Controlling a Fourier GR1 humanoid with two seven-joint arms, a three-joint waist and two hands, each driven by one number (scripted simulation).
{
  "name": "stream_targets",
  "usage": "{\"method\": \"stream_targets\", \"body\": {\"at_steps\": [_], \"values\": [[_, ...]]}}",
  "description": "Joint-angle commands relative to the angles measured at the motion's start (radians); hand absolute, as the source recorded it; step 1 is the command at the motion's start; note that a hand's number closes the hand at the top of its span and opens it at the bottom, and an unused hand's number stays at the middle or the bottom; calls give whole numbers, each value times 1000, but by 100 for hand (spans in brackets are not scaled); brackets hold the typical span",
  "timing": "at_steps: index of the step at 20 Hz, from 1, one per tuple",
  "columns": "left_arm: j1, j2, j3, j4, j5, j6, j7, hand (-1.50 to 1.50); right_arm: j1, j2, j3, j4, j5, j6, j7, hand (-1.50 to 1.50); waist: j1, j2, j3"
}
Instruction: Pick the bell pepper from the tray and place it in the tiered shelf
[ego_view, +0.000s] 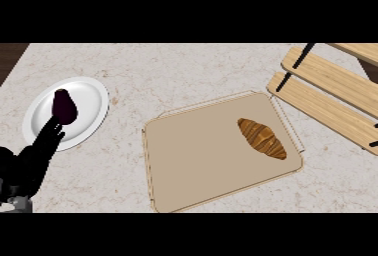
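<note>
Presently I log a pale stone counter filling the view. On it, centre to right, lies a flat tan tray, turned at a slant. The tiered shelf, of light wooden slats on dark posts, occupies the far right corner, near the tray's far right corner. A white plate sits at the far left, well apart from the tray.

The left hand enters at the near left, fingers straight and held together, pointing far toward the plate, holding nothing. The right hand does not show.

I find no bell pepper. The only item on the tray is a croissant, brown with darker stripes, in the tray's right half. Its long axis runs from far left to near right. It lies to the right of the left hand, well apart, with most of the tray between. In my judgement the unseen right hand is better placed for it.

A dark purple eggplant rests on the plate, just beyond the left hand's fingertips; contact cannot be determined.
</note>
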Motion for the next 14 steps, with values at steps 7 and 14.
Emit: {"method": "stream_targets", "body": {"at_steps": [7, 14], "values": [[-44, 0, 31, 29, -6, -8, -6, 0, 103, -13, 19, 103, 14, -149, -20, -150, -4, -2, 0], [-32, -8, 41, 47, -12, -22, -5, 0, 71, -82, -55, 225, -75, -289, -141, -150, -4, -1, 0]]}}
